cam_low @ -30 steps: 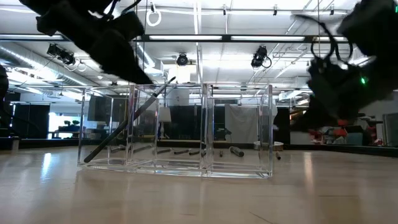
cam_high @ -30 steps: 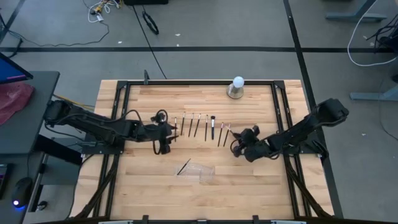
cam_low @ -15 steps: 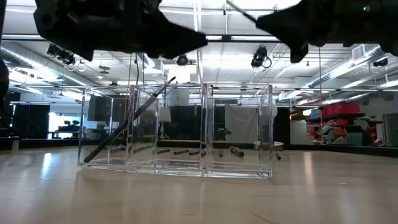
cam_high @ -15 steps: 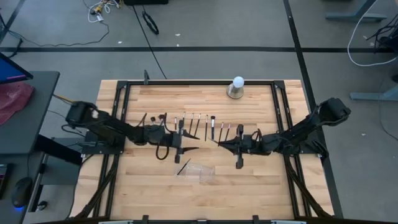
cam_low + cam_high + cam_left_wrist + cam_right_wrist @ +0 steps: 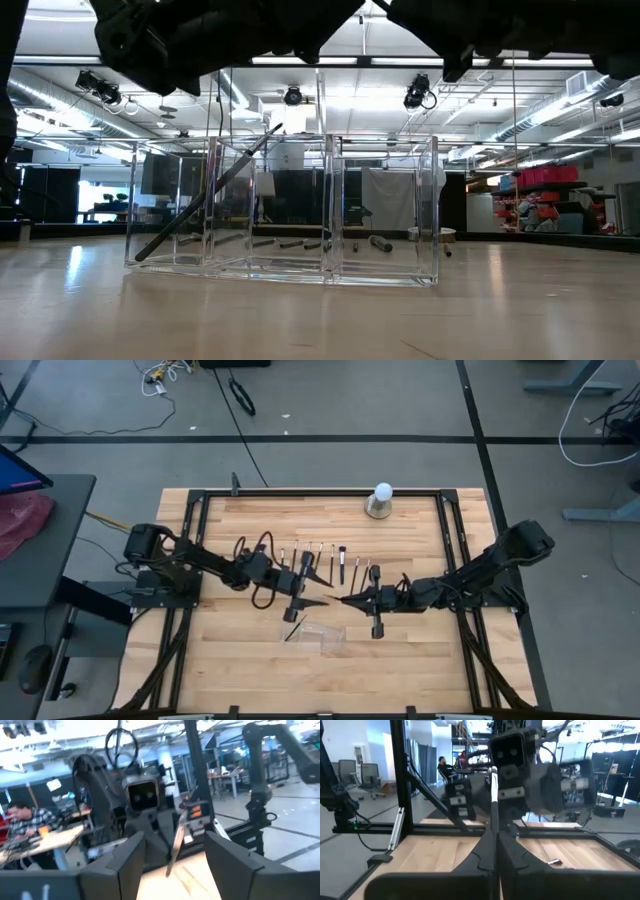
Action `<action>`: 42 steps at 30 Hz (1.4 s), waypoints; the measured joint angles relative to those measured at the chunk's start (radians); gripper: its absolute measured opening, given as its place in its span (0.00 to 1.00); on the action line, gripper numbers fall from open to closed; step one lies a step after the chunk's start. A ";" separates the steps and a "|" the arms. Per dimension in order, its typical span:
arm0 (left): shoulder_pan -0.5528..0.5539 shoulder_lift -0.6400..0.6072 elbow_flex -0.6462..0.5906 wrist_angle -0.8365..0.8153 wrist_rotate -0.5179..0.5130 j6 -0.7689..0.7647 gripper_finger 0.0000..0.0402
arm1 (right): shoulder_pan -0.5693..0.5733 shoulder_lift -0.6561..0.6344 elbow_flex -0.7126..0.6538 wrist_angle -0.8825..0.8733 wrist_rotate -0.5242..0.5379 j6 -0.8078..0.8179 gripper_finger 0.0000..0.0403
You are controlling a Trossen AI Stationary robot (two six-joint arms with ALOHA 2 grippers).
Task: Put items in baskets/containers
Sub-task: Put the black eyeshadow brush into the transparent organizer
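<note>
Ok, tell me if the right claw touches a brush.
Touching. The right wrist view shows the right claw shut on a brush, which stands up from between its fingertips.

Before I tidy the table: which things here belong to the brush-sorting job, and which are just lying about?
Job:
- row of makeup brushes
- clear tray, one brush leaning inside
- brush in right gripper
- left gripper

Lying about:
- white ball on grey base

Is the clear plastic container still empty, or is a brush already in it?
Not empty. In the low view one dark-handled makeup brush leans tilted inside the clear plastic container's left compartment; the other compartments look empty.
</note>
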 joint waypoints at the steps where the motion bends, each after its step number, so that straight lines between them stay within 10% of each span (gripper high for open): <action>1: -0.005 0.000 0.001 -0.001 0.008 0.010 0.52 | 0.000 0.000 0.000 -0.001 0.001 0.001 0.00; 15: -0.024 0.002 0.040 -0.056 0.005 0.031 0.07 | 0.000 0.000 0.000 -0.017 0.000 0.007 0.01; 22: -0.021 -0.027 0.041 -0.136 -0.009 -0.048 0.05 | 0.001 -0.009 0.000 -0.097 0.097 0.032 0.12; 33: -0.090 -0.204 0.331 -1.141 -0.029 -0.144 0.05 | 0.000 -0.196 -0.002 -0.655 0.205 0.269 0.42; 42: -0.217 -0.193 0.405 -1.365 -0.141 -0.314 0.05 | 0.004 -0.162 -0.002 -0.693 0.202 0.342 0.47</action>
